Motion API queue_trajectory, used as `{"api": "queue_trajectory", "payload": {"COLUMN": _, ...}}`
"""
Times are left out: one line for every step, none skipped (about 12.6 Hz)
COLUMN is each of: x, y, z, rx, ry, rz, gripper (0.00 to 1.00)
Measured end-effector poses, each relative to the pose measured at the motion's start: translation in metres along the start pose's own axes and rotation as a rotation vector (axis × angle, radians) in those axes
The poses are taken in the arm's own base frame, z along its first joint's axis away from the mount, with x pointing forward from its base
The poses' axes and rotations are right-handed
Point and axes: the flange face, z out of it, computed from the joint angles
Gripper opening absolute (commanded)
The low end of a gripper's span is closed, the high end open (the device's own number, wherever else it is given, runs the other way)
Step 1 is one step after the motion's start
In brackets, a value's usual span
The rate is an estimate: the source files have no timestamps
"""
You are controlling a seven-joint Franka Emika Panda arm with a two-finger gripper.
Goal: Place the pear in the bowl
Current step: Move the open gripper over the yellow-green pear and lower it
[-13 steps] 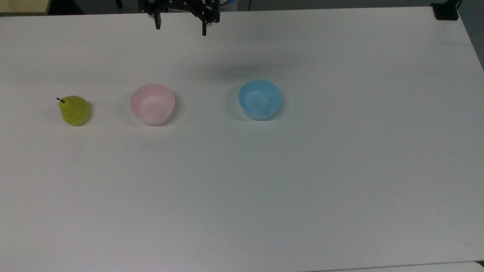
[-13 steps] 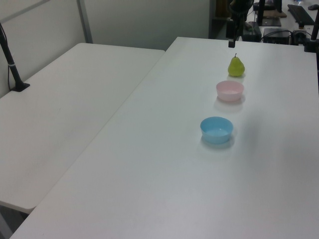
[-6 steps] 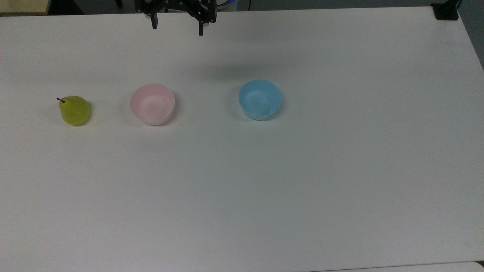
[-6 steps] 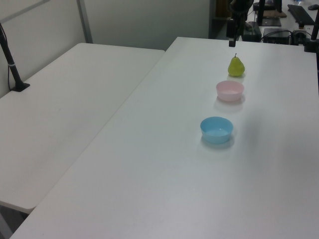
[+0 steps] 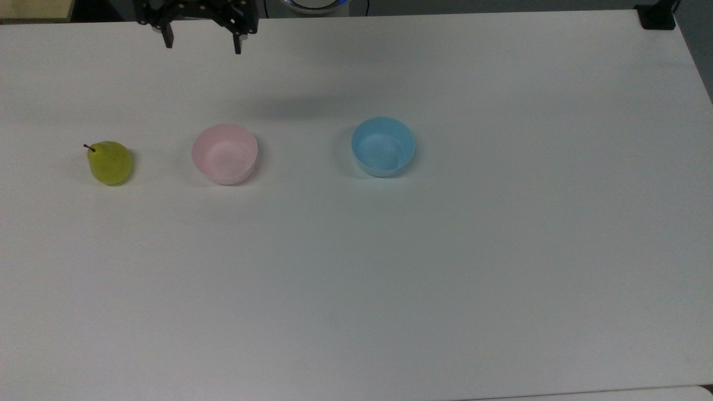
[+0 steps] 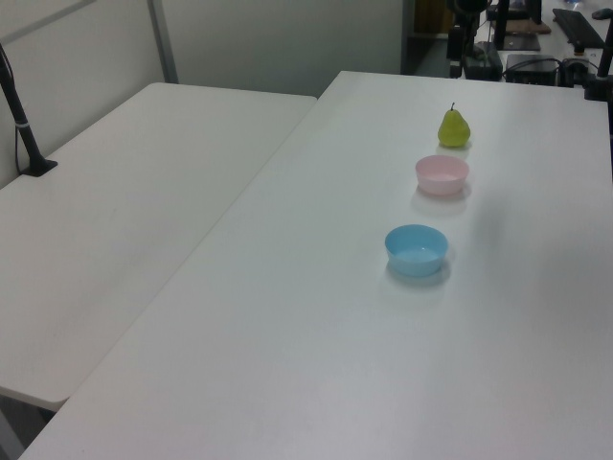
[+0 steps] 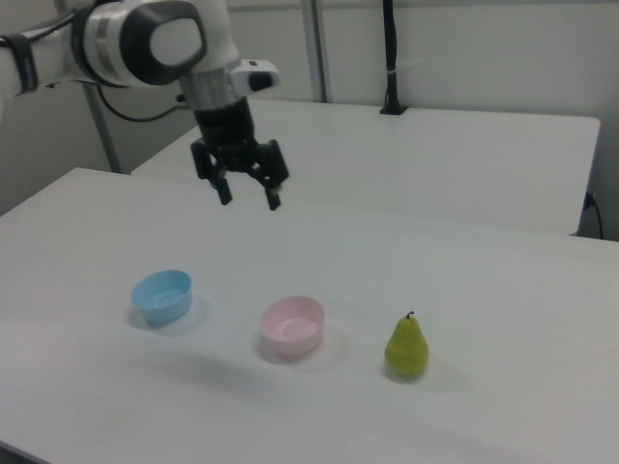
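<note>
A yellow-green pear [image 5: 110,162] [image 6: 454,128] [image 7: 407,348] with a dark stem stands upright on the white table [image 5: 390,267]. The pale pink bowl [image 5: 225,153] [image 6: 442,175] [image 7: 293,325] sits empty a short way to the pear's right in the top view. My gripper [image 5: 201,47] [image 7: 249,196] hangs open with nothing between its fingers, high above the table near the top view's upper edge, between pear and pink bowl sideways but well behind them.
A light blue bowl [image 5: 383,146] [image 6: 417,250] [image 7: 162,295] sits empty right of the pink one in the top view. A second white table [image 6: 124,211] adjoins in the left view. A black post [image 7: 390,58] stands at the far table's edge.
My gripper has travelled toward the top view's left, from above the gap between the two bowls to a spot nearer the pear. Its fingers stay open. Pear and bowls are unmoved.
</note>
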Motion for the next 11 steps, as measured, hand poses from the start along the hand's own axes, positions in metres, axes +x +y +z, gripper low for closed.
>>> {"api": "queue_trajectory", "payload": {"x": 0.003, "y": 0.017, "z": 0.007, "rx": 0.002, "ry": 0.013, "rz": -0.015, "gripper": 1.0}}
{"api": "queue_trajectory", "payload": {"x": 0.006, "y": 0.034, "z": 0.017, "rx": 0.001, "ry": 0.02, "rz": -0.031, "gripper": 1.0}}
{"api": "queue_trajectory", "payload": {"x": 0.008, "y": 0.053, "z": 0.029, "rx": -0.001, "ry": 0.023, "rz": -0.051, "gripper": 1.0}}
{"api": "queue_trajectory", "payload": {"x": 0.011, "y": 0.07, "z": 0.042, "rx": -0.004, "ry": 0.026, "rz": -0.058, "gripper": 1.0}}
{"api": "queue_trajectory", "payload": {"x": 0.014, "y": 0.088, "z": 0.058, "rx": -0.008, "ry": 0.031, "rz": -0.057, "gripper": 1.0}}
{"api": "queue_trajectory", "payload": {"x": 0.018, "y": 0.102, "z": 0.073, "rx": -0.012, "ry": 0.033, "rz": -0.059, "gripper": 1.0}}
{"api": "queue_trajectory", "payload": {"x": 0.02, "y": 0.115, "z": 0.09, "rx": -0.012, "ry": 0.028, "rz": -0.065, "gripper": 1.0}}
{"api": "queue_trajectory", "payload": {"x": 0.021, "y": 0.127, "z": 0.105, "rx": -0.012, "ry": 0.021, "rz": -0.076, "gripper": 1.0}}
{"api": "queue_trajectory", "payload": {"x": 0.021, "y": 0.141, "z": 0.121, "rx": -0.012, "ry": 0.016, "rz": -0.086, "gripper": 1.0}}
{"api": "queue_trajectory", "payload": {"x": 0.021, "y": 0.154, "z": 0.136, "rx": -0.013, "ry": 0.013, "rz": -0.092, "gripper": 1.0}}
{"api": "queue_trajectory", "payload": {"x": 0.02, "y": 0.165, "z": 0.151, "rx": -0.013, "ry": 0.01, "rz": -0.098, "gripper": 1.0}}
